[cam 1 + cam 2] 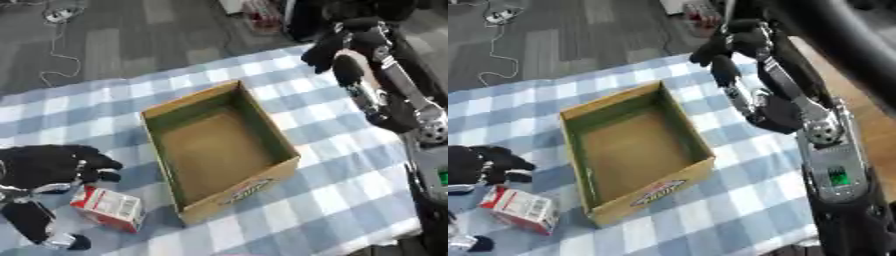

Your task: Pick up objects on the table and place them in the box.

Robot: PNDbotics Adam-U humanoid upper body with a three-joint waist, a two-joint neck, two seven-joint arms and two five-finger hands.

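Sitting in the middle of the blue-and-white checked table, the open cardboard box holds nothing. A small red and white carton lies on its side near the table's left edge, just beside the box's near-left corner. The left hand hovers right over the carton's far end, fingers extended, with nothing visibly in its grasp. The right hand hangs above the table's far right corner, fingers bent downward and empty.
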